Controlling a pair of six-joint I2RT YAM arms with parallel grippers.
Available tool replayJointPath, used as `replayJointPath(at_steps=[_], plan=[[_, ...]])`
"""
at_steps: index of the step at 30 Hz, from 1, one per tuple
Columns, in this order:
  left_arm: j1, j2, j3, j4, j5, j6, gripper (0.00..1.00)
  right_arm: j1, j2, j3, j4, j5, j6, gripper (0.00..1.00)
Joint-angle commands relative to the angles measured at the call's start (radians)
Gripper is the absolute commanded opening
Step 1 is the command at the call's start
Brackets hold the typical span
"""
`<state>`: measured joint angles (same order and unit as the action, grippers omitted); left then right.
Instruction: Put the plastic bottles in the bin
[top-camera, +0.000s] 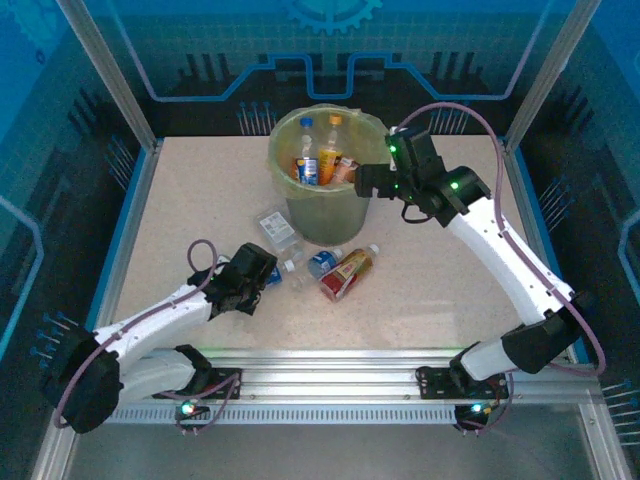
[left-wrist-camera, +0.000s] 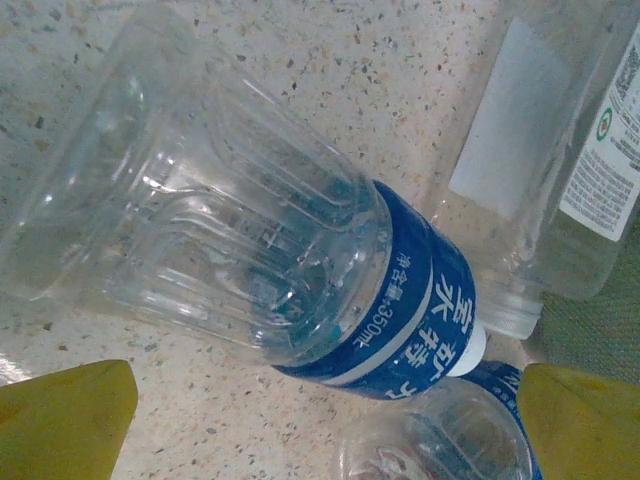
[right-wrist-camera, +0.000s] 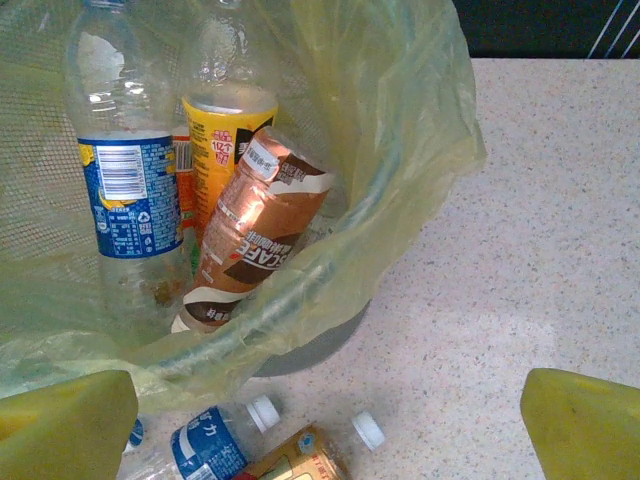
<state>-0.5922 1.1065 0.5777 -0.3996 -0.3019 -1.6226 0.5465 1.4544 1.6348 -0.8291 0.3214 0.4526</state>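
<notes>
Left gripper (top-camera: 262, 276) spread wide right over the blue-label bottle (left-wrist-camera: 290, 250), which lies mid-worktop (top-camera: 200, 200) in front of the bin (top-camera: 322, 215), long axis slanting across the finger gap; right gripper (top-camera: 370, 182), also spread, is farther off at the bin rim

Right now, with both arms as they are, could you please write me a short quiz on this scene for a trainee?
1. True or false: the left gripper is shut on a bottle.
2. The right gripper is open near: A) the bin; B) a red tray; C) a cardboard box.
3. Fill in: the brown-labelled bottle lies ___ the bin.
Key: 1 false, it is open; 2 A; 3 inside.
</notes>
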Motion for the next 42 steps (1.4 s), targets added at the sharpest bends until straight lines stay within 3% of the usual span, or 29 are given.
replayJointPath(at_steps=[1,19,31,37,42], plan=[[-0.003,0.025,-0.019,0.047,-0.029,-0.057,0.99,-0.016,-0.033,-0.018,0.007,-0.008,0.022,1.0],[0.146,0.105,-0.078,0.195,-0.033,-0.045,0.99,-0.028,-0.041,-0.056,0.028,-0.028,0.038,1.0],[0.162,0.22,-0.05,0.266,-0.013,-0.025,0.98,-0.028,-0.029,-0.058,0.028,-0.033,0.041,1.0],[0.172,0.264,-0.05,0.293,-0.017,-0.034,0.9,-0.029,-0.022,-0.058,0.028,-0.042,0.045,1.0],[0.189,0.276,-0.056,0.308,-0.033,-0.033,0.77,-0.03,-0.016,-0.056,0.028,-0.054,0.046,1.0]])
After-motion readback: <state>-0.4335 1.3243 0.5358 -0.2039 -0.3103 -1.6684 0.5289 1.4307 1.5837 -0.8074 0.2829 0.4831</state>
